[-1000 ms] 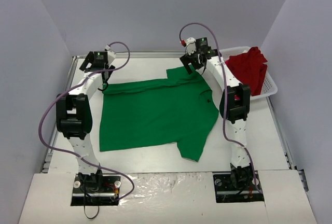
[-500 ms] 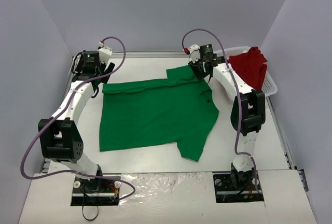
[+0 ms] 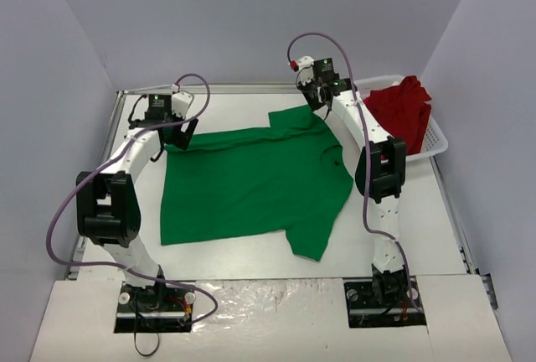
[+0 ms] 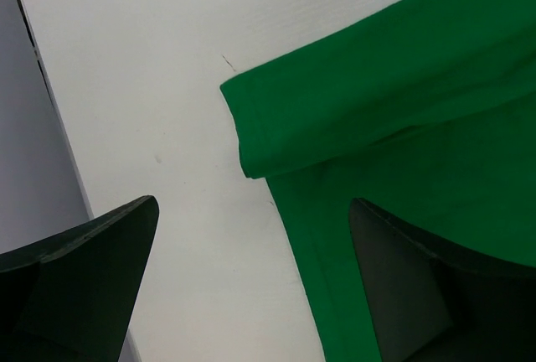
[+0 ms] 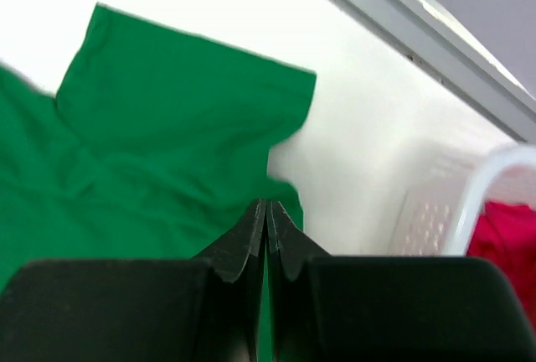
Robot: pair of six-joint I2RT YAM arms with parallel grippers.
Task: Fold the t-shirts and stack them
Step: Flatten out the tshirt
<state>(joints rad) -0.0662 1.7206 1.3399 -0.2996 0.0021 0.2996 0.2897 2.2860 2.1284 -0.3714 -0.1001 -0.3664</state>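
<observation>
Top external view, near to far: the green t-shirt (image 3: 251,186) lies spread flat on the surface (image 3: 251,266), unfolded, so I judge 0 of 2 shirts done. Both arms reach out to its far edge. My left gripper (image 3: 186,133) hangs spread over the far-left hem corner. My right gripper (image 3: 322,108) is pressed together at the far-right sleeve; whether cloth is caught, I cannot tell. Beyond, the red t-shirt (image 3: 406,104) sits bunched in the basket (image 3: 437,140).

A white table (image 3: 234,257) carries a green shirt (image 3: 251,182) spread flat across its middle, one sleeve reaching toward the near edge. A white basket (image 3: 435,140) sits at the table's far right corner.
</observation>
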